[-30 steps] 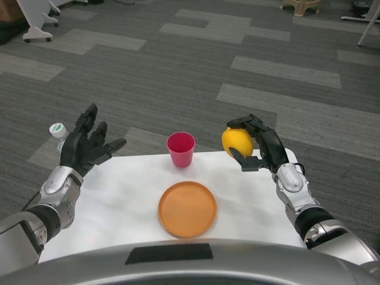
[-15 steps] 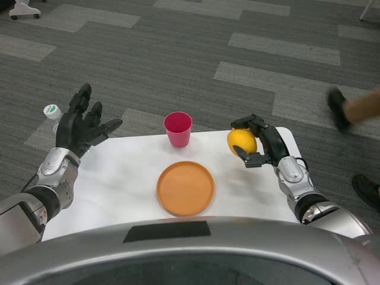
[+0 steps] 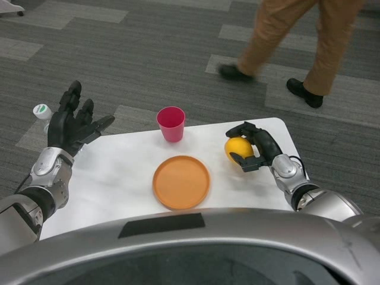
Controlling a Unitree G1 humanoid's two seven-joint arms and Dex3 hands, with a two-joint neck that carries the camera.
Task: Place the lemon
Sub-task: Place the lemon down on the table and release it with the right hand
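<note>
Lemon held low over the desk, right of the plate.

The right hand has its fingers wrapped over and under the lemon, and whether the fruit touches the desk cannot be told. The task names no target; the desk right of the plate looks the likely one. Let go here, a round lemon could roll toward the desk's near right edge and drop to the floor. Swinging it left too low or too fast risks clipping the plate's rim. The cup stands beyond the plate, apart. The left hand hovers far left of the plate, fingers spread, holding nothing. A person walks past beyond the desk; a wide reach could meet them.
</note>
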